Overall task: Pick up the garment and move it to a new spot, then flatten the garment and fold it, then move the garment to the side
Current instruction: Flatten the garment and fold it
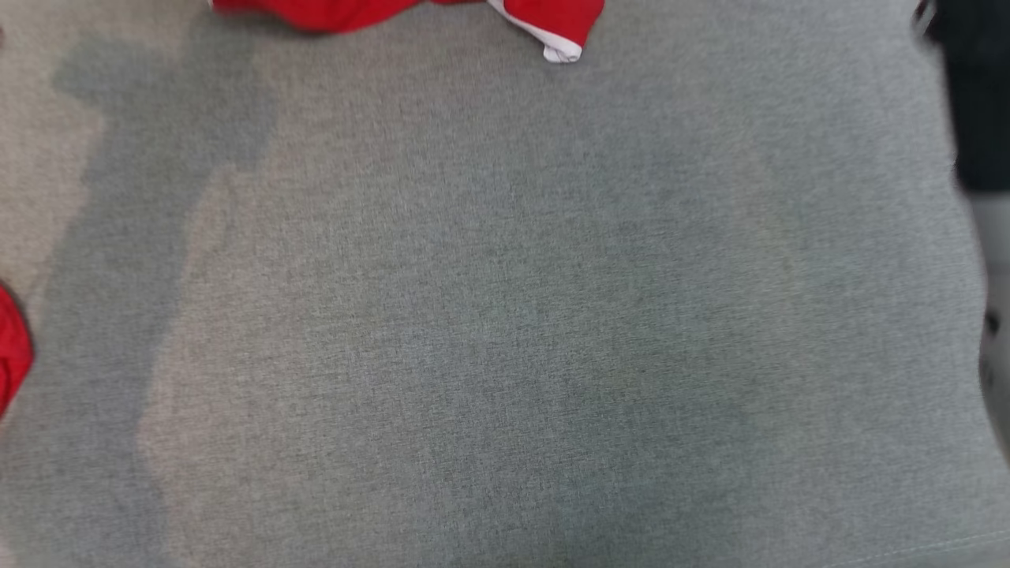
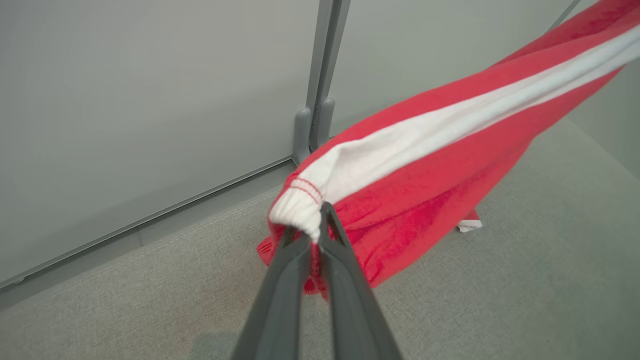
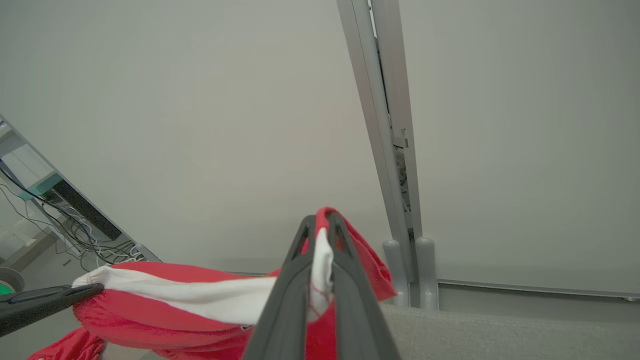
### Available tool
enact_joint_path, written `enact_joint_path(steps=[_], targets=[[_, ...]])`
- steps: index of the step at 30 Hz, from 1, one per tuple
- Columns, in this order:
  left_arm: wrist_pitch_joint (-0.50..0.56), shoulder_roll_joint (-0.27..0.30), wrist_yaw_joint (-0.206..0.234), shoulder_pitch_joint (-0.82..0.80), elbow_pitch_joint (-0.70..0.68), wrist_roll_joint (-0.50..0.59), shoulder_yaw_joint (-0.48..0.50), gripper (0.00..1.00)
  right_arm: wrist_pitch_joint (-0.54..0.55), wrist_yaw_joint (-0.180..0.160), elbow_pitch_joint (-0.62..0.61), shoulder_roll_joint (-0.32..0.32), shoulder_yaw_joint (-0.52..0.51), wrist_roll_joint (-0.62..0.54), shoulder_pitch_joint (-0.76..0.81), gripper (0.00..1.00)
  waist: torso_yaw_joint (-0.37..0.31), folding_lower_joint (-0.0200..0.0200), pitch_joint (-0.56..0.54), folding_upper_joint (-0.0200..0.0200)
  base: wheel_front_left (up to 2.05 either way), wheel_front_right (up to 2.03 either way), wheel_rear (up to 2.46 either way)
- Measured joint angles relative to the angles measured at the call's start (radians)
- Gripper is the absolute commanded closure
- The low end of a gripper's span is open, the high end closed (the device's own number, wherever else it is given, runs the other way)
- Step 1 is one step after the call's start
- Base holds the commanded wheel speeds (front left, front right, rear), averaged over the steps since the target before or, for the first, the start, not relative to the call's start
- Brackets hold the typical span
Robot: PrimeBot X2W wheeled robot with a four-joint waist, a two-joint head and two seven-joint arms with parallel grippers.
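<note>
Grey woven fabric surface (image 1: 505, 315), broad and flat, crossed by soft shadows in the head view. Behind it, in both wrist views, pale grey wall panels (image 2: 125, 100) joined by a grey metal upright post (image 2: 322, 75).

Item: red fleecy garment (image 2: 425, 190) with a broad white stripe and white ribbed cuffs. Held above the grey surface, strung between two grippers and sagging in the middle. Lowest folds and one white-trimmed corner near the cloth below; contact not clear. In the head view, seen along the top edge (image 1: 552, 20), with a further red scrap at the left edge.

At one end, left gripper (image 2: 307, 222): two long dark fingers pressed together, clamped on a white ribbed cuff where the stripe ends.

At the other end, right gripper (image 3: 321, 220): fingers likewise together, pinching a bunch of white stripe and red cloth.

Off to the left in the right wrist view, dark tangled cables (image 3: 75, 225) beside a shelf frame.
</note>
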Motion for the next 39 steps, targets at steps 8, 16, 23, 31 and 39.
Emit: enact_joint_path(steps=[8,16,23,31,39], targets=[[-0.001,0.092,0.0,0.229,-0.12,-0.147,-0.128,1.0,0.086,0.0,-0.075,-0.094,0.14,0.08,0.298,1.0,-0.002,0.0,-0.117,0.0,0.0,0.0,0.0],[0.072,0.167,0.0,0.428,-0.28,-0.245,-0.262,1.0,0.183,0.0,-0.199,-0.187,0.243,0.152,0.579,1.0,0.001,0.0,-0.258,0.0,0.0,0.0,0.0],[0.093,0.197,0.0,0.536,-0.36,-0.29,-0.322,1.0,0.296,0.0,-0.318,-0.259,0.272,0.195,0.765,1.0,-0.002,-0.0001,-0.366,0.0,0.0,0.0,0.0],[0.139,0.248,0.007,0.666,-0.486,-0.351,-0.385,1.0,0.463,0.0,-0.529,-0.337,0.193,0.203,1.026,1.0,-0.012,0.0,-0.462,0.0,0.0,0.0,0.0],[0.138,0.284,0.03,0.706,-0.552,-0.368,-0.394,1.0,0.62,0.0,-0.719,-0.305,0.033,0.097,1.194,1.0,0.0,-0.0001,-0.457,0.0,0.0,0.0,0.0]])
